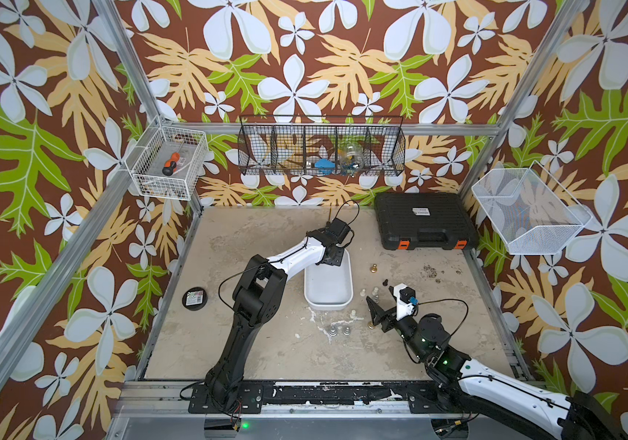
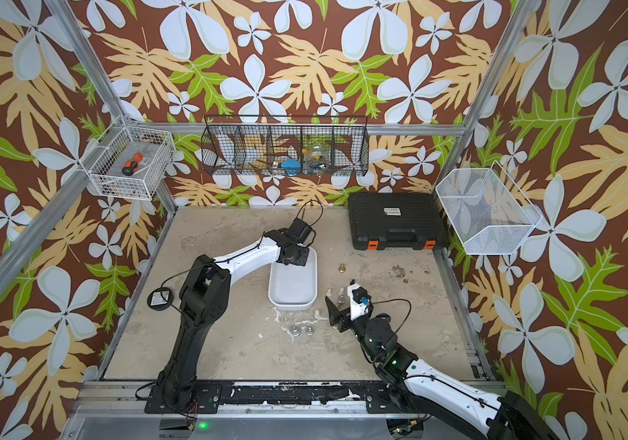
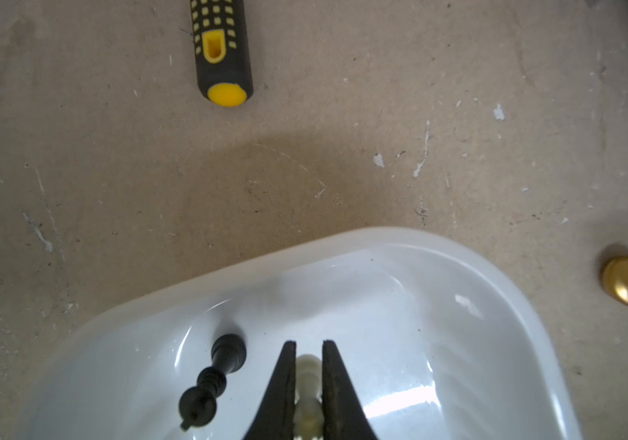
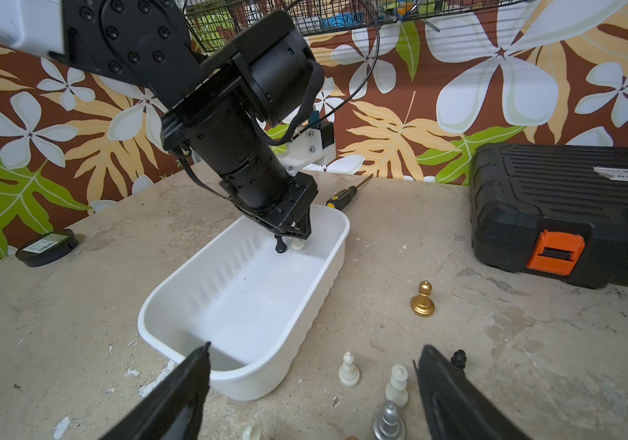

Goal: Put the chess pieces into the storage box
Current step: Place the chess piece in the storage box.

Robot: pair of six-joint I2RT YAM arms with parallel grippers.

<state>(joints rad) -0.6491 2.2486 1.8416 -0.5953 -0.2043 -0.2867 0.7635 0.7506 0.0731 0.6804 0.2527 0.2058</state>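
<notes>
**A:** Chess pieces (image 4: 348, 369), where are they?

**B:** A black piece (image 3: 211, 381) sits in the white box (image 4: 251, 381). The left gripper (image 4: 300, 238) hangs low inside the box, clamped on a cream piece (image 3: 308, 375). Several more stand on the table (image 4: 495, 343) beside the box.

**A:** So which step?

**B:** The drop-off, I'd judge. Next those jaws must part, then lift clear. The right gripper (image 4: 313, 346) is spread wide and empty over the loose ones.

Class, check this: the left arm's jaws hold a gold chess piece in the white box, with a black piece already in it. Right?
Not quite. The held piece is cream-white, not gold, as the left wrist view shows. The box and black piece are right.
</notes>
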